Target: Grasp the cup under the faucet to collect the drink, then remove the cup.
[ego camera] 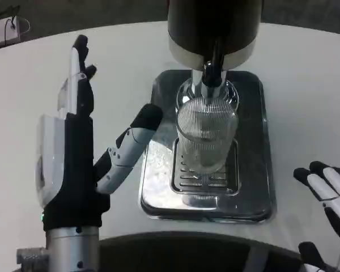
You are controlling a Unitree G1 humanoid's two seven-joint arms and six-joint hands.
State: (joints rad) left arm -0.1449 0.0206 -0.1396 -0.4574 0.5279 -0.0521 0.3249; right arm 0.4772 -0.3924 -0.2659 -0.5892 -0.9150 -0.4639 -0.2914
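Head view: cup (206,136) under faucet (213,67) (seemingly empty), left hand (85,150) beside

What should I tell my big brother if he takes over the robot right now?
Left hand: open, holding nothing, raised beside the cup with its fingers pointing away and its thumb reaching toward the cup, not yet touching it.
Right hand: open, waiting at the table's right edge.
Cup: clear and ribbed, upright on the drip tray, right under the faucet. Whether any drink is in it is unclear.
Done: the left hand is open and raised.
Left: grasp the cup, collect the drink, then take the cup away.
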